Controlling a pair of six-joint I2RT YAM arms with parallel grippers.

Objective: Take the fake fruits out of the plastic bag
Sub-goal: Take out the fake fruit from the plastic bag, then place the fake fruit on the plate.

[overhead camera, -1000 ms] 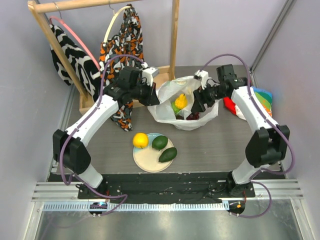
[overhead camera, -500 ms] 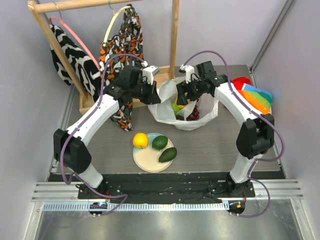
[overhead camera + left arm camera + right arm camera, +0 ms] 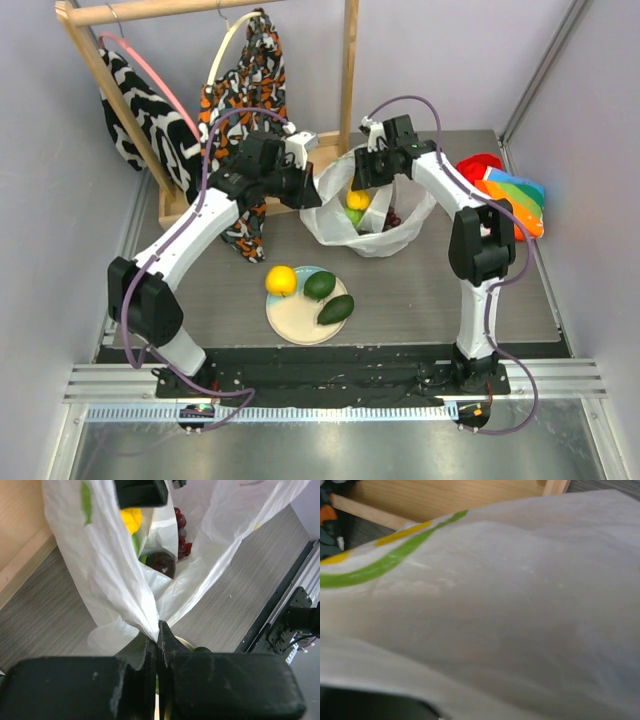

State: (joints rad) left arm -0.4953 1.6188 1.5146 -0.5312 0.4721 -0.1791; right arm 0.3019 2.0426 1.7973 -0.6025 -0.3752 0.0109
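The white plastic bag stands open at the back middle of the table. Inside it show a yellow bell pepper, a green fruit and a dark purple grape bunch. My left gripper is shut on the bag's left edge and holds it up. The left wrist view shows the bell pepper, a dark avocado and grapes in the bag. My right gripper hangs over the bag's mouth; bag film fills its view and hides its fingers.
A blue-and-cream plate near the front holds a lemon and two dark green avocados. A wooden clothes rack with patterned cloths stands at the back left. A red and rainbow-striped cloth lies at the right.
My right arm has swung left from the bag's right side to above its mouth. The left gripper has kept its hold on the bag's edge.
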